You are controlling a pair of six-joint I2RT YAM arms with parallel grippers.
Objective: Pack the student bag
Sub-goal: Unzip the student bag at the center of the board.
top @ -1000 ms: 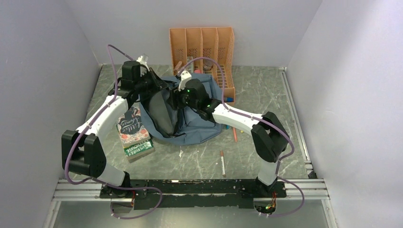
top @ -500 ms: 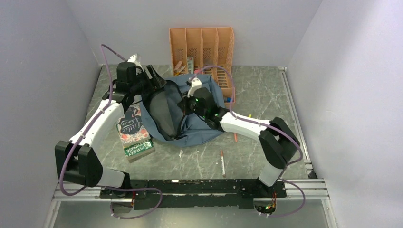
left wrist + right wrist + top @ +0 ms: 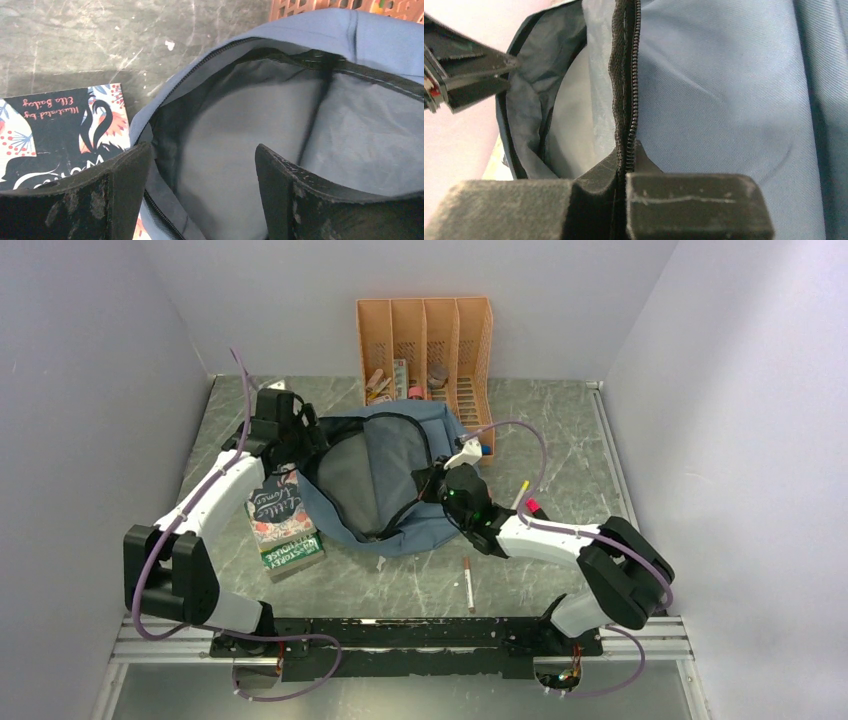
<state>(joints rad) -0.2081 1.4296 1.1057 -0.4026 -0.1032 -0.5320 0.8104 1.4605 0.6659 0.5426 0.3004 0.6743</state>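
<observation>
The student bag [image 3: 440,430], dusty blue with black zip trim, lies mid-table with its mouth spread wide and grey lining showing. My left gripper [image 3: 305,443] hovers open at the mouth's left rim, holding nothing; in the left wrist view its fingers [image 3: 125,185] straddle the zip edge above the student bag's lining [image 3: 250,115]. My right gripper [image 3: 432,488] is shut on the zip edge at the mouth's right side. In the right wrist view the right gripper [image 3: 626,167] pinches the black zip strip [image 3: 626,75] beside the student bag's blue outer fabric [image 3: 724,100].
Two stacked books [image 3: 283,522] lie left of the bag, one cover visible [image 3: 55,125]. An orange slotted organizer [image 3: 425,335] holding small items stands at the back. A pen [image 3: 468,583] and markers [image 3: 527,502] lie on the table to the right.
The left gripper opened, let go of the bag's rim and drew back left. The right gripper shut on the zip edge and pulled it right and nearer, spreading the mouth.
</observation>
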